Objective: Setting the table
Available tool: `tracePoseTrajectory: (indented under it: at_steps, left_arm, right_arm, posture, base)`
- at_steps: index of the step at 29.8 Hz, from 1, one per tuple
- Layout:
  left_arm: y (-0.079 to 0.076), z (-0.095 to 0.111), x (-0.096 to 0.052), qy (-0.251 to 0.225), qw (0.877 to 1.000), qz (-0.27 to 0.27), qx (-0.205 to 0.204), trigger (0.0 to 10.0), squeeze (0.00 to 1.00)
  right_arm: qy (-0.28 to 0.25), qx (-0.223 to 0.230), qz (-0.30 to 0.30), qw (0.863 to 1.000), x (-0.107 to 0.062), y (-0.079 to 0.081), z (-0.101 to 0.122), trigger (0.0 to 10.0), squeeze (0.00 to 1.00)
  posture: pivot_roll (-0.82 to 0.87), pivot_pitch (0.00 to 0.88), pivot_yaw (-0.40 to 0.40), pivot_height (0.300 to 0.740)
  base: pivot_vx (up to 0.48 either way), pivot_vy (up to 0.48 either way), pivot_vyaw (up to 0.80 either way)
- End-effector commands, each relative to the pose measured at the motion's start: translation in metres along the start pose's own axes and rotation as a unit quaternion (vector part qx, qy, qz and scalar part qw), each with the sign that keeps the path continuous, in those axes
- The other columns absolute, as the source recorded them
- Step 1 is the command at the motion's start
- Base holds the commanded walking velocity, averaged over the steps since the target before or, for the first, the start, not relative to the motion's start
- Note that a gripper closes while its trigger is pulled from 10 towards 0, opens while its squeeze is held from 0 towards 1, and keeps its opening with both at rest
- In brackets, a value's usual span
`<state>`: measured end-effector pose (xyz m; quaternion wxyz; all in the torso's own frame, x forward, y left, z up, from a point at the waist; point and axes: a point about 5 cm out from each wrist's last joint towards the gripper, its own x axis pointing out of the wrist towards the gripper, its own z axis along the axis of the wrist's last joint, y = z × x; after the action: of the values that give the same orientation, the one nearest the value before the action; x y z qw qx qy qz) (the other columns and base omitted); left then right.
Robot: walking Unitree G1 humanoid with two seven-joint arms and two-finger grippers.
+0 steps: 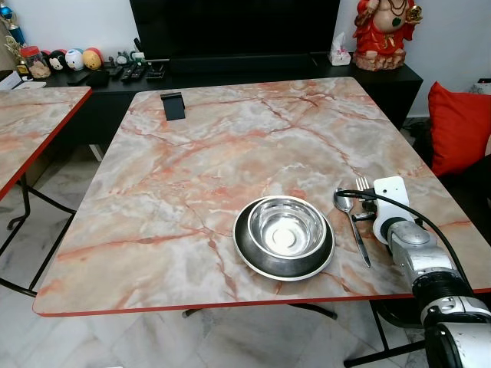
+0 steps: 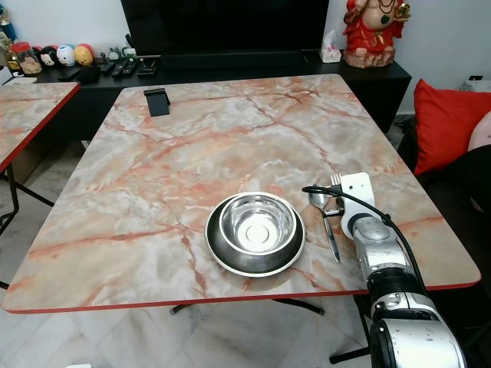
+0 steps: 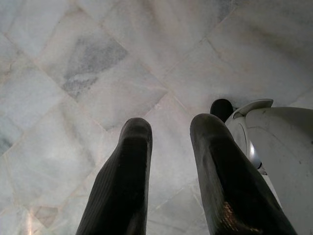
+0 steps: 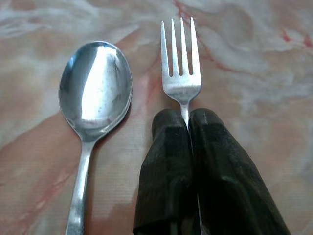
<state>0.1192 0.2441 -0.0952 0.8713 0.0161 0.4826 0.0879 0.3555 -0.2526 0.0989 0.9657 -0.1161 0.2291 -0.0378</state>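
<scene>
A steel bowl (image 1: 285, 228) sits inside a dark-rimmed steel plate (image 1: 247, 253) near the front middle of the marble table (image 1: 192, 169). To the right of the plate lie a spoon (image 4: 95, 88) and a fork (image 4: 181, 61), side by side, heads pointing away from me. My right gripper (image 4: 188, 120) is shut on the fork's handle just behind its tines, low on the tabletop; its arm (image 1: 414, 253) reaches in from the front right corner. My left gripper (image 3: 168, 129) hangs open above the marble floor with nothing between its fingers.
A black stand (image 1: 173, 105) sits at the table's far left. A second marble table (image 1: 31, 115) stands to the left. Behind are a black console (image 1: 230, 73) with remotes and a red figurine (image 1: 383, 31). A red cushion (image 1: 460, 126) lies at the right.
</scene>
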Motion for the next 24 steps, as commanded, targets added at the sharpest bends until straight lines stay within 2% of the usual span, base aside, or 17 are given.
tracePoseTrajectory:
  at_steps: [1, 24]
  left_arm:
    - [0.0006, -0.0033, -0.0005, 0.011, 1.000, -0.002, 0.005, 10.0, 0.00]
    - [0.0011, -0.0036, -0.0006, 0.012, 1.000, -0.002, 0.005, 10.0, 0.00]
  right_arm:
    - [0.005, 0.004, -0.001, 1.000, 0.0009, -0.0012, 0.0048, 10.0, 0.00]
    - [0.014, 0.003, 0.007, 1.000, 0.0011, 0.0012, 0.0023, 10.0, 0.00]
  posture:
    - [-0.08, 0.000, 0.050, 0.732]
    - [-0.07, 0.000, 0.052, 0.732]
  base:
    - [0.000, 0.000, 0.00]
    - [0.000, 0.000, 0.00]
